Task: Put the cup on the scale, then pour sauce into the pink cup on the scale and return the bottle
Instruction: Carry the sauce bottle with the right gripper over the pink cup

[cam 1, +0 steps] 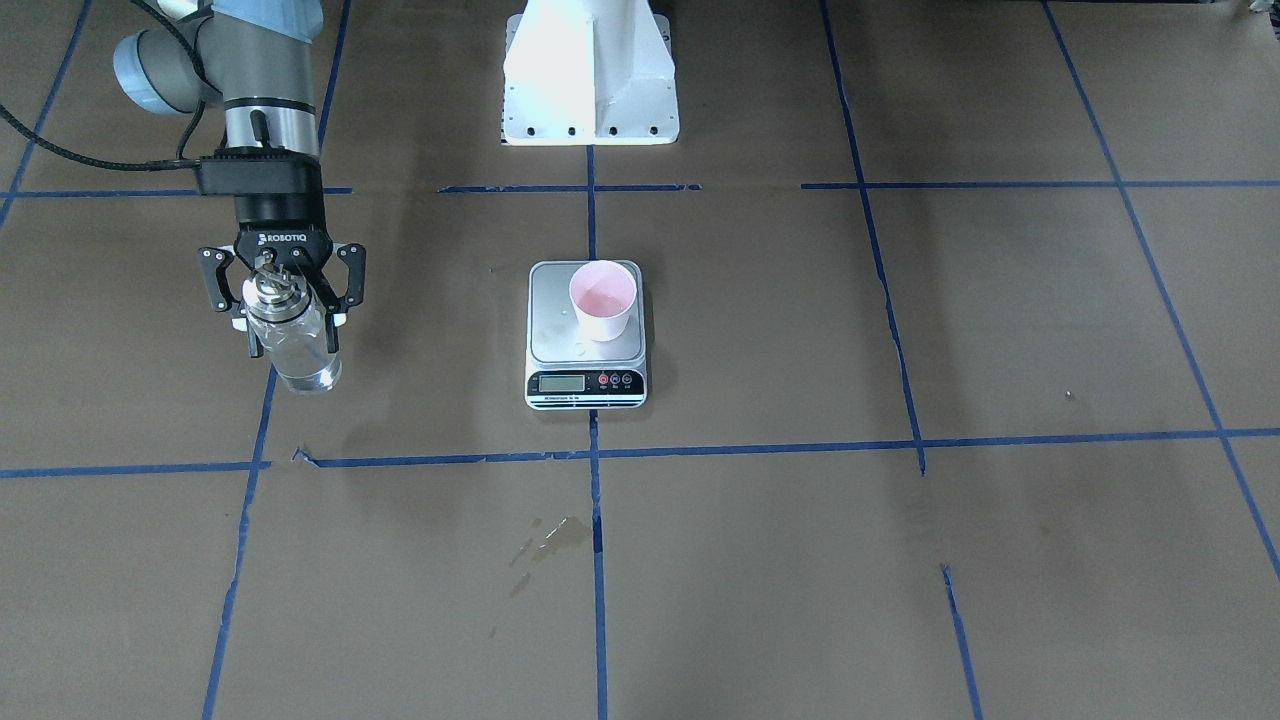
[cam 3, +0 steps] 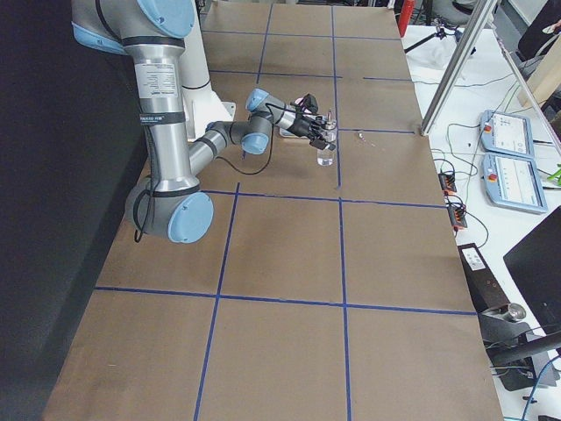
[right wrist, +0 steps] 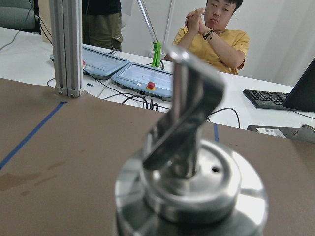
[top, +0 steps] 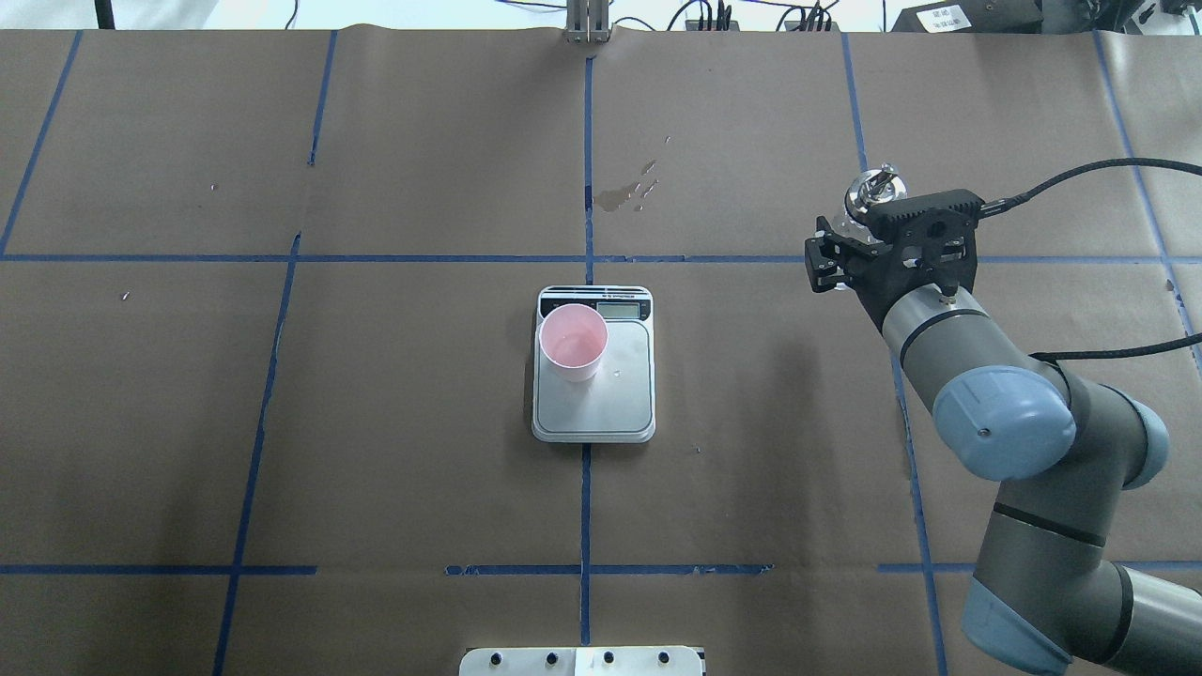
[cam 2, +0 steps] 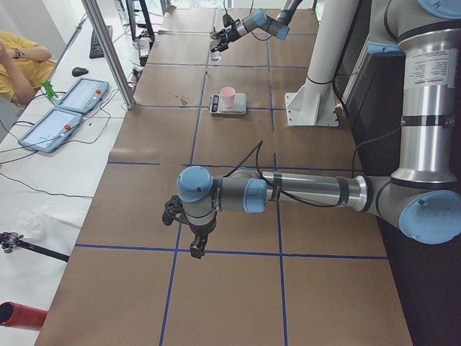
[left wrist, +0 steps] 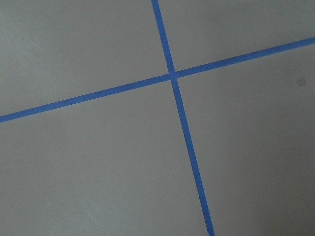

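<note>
The pink cup (cam 1: 603,300) stands upright on the scale (cam 1: 553,325), at the plate's corner on the robot's left and away from it; it appears again as the cup (top: 573,342) on the scale (top: 610,408). To the robot's right, the clear glass bottle (cam 1: 297,345) with its silver spout (right wrist: 187,123) is upright, its base at or just above the paper. My right gripper (cam 1: 294,343) is shut on the bottle from the side. A little clear sauce (cam 1: 308,377) lies at its bottom. My left gripper (cam 2: 193,241) hangs far off at the table's left end; I cannot tell its state.
A wet stain (top: 624,192) marks the paper beyond the scale. The white robot base (cam 1: 590,80) stands behind the scale. Past the far table edge are an aluminium post (right wrist: 69,49), two teach pendants (cam 2: 68,112) and a seated person (right wrist: 216,29).
</note>
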`<action>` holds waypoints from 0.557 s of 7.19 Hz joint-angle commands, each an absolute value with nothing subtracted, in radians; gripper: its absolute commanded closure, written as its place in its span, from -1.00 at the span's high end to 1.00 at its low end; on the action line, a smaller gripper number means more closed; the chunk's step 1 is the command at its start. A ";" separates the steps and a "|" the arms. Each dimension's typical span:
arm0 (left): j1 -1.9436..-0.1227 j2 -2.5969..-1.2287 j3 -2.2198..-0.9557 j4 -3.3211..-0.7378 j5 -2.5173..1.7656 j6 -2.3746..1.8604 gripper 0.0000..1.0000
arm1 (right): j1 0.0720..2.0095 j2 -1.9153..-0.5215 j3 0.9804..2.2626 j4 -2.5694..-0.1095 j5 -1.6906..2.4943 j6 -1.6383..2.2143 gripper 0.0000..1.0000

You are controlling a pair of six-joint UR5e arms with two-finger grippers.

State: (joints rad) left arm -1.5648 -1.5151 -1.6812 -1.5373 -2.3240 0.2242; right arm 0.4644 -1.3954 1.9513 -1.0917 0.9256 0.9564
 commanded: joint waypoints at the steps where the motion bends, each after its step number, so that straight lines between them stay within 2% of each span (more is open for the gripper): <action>1: -1.563 -1.516 -1.681 -1.534 -2.324 0.224 1.00 | 0.439 -1.234 1.950 -1.366 0.850 0.946 -1.00; 2: -1.563 -1.516 -1.680 -1.532 -2.324 0.224 1.00 | 0.431 -1.179 1.953 -1.462 0.842 0.936 -1.00; 4: -1.563 -1.519 -1.672 -1.534 -2.324 0.224 1.00 | 0.379 -1.169 1.950 -1.520 0.772 0.843 -1.00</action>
State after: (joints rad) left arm -1.5632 -1.5171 -1.6768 -1.5331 -2.3240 0.2240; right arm 0.4084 -1.1846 1.9506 -1.4761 0.8152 0.9064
